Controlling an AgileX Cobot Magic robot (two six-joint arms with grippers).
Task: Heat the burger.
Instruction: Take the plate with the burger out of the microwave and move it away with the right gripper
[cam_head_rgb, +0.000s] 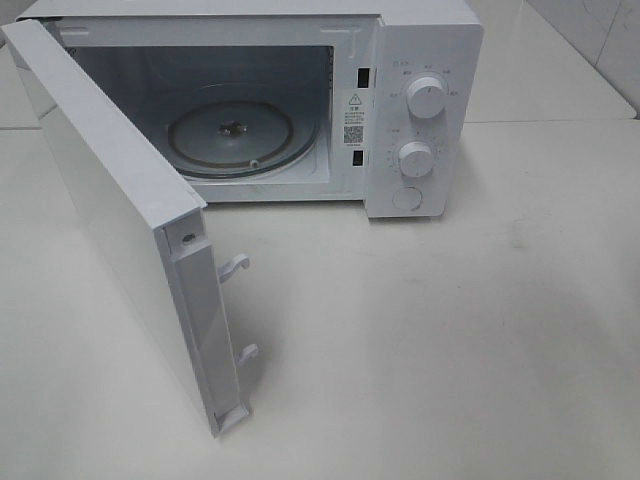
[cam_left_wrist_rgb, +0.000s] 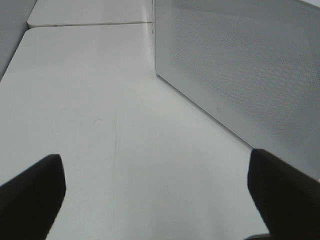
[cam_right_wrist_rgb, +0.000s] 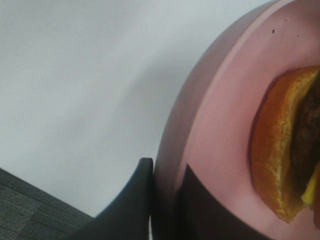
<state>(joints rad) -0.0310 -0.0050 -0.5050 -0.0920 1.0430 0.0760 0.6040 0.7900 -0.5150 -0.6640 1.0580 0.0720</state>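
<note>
**Burger on plate, gripped, off the overhead frame; microwave door open**

Step in hand was judged as the carry: right gripper (cam_right_wrist_rgb: 165, 200) was closed on the rim of the pink plate (cam_right_wrist_rgb: 220, 125), one finger seen on each side of the rim. Burger (cam_right_wrist_rgb: 280, 155) was seen sitting on that plate, only its bun edge and a bit of patty in frame. Left gripper (cam_left_wrist_rgb: 155, 200) was spread wide and held nothing, with bare table (cam_left_wrist_rgb: 100, 100) between its fingers.

Next move was judged to call for keeping the plate level and bringing it past the door (cam_head_rgb: 130, 250), which stood open toward 7 o'clock of the microwave (cam_head_rgb: 300, 100), then onto the glass turntable (cam_head_rgb: 240, 135).

Views: neither arm, plate nor burger was seen overhead, so their position relative to the cavity could not be told. The perforated door panel (cam_left_wrist_rgb: 240, 65) was shown close only by the left wrist; the grip only by the right wrist.
</note>
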